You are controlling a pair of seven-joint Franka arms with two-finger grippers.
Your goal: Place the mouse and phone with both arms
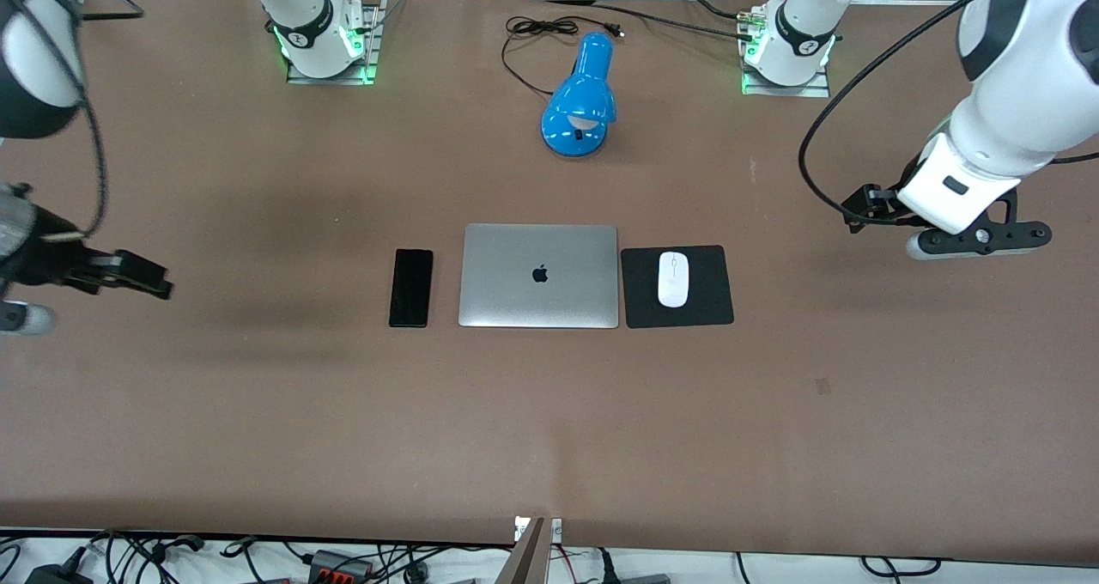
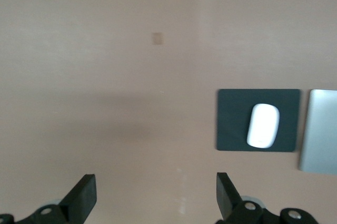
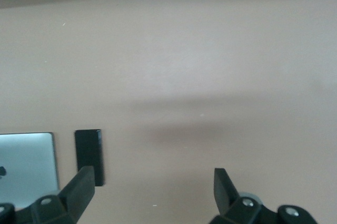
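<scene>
Mouse point(image 1: 672, 279) on pad point(image 1: 713, 309); left pincer point(image 2: 156, 197), right pincer point(image 3: 154, 192) wide open, empty.

Laptop point(image 2: 320, 132) — whole in view, mid-table

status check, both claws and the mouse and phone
Left claw open, empty, over bare table. Right claw same. Mouse on black pad, phone flat beside closed laptop. Nothing in the way.

I'm looking at a robotics lab: two arm bases point(image 1: 322, 39) bolted on metal plates to a brown-covered table point(image 1: 549, 412), aluminium framing and loose cables point(image 1: 172, 558) showing along its edges.
</scene>
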